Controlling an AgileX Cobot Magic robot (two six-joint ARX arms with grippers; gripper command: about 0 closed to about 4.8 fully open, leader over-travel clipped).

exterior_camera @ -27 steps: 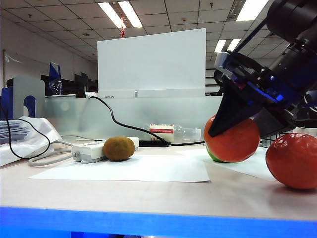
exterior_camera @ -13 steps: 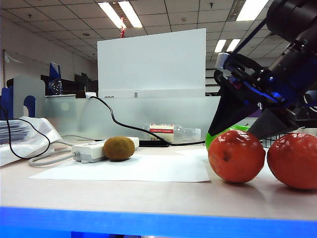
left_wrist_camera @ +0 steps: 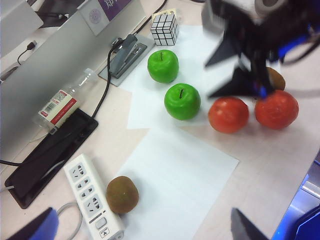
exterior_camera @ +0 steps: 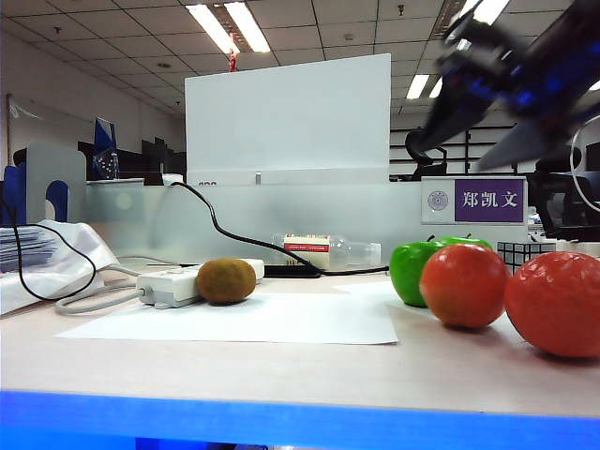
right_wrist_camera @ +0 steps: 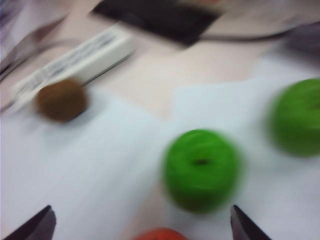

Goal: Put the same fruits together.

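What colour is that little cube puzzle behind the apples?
The cube puzzle has white squares in a black grid; the left wrist view shows it best.

The right gripper (exterior_camera: 483, 131) has let go of the orange (exterior_camera: 465, 285) and risen clear above it, jaws now spread wide. That orange now sits on the table beside the other orange (exterior_camera: 555, 303), and the green apples (exterior_camera: 412, 272) behind show uncovered.

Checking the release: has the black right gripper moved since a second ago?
Yes. The right gripper has risen off the round red-orange orange, now above the purple name sign.
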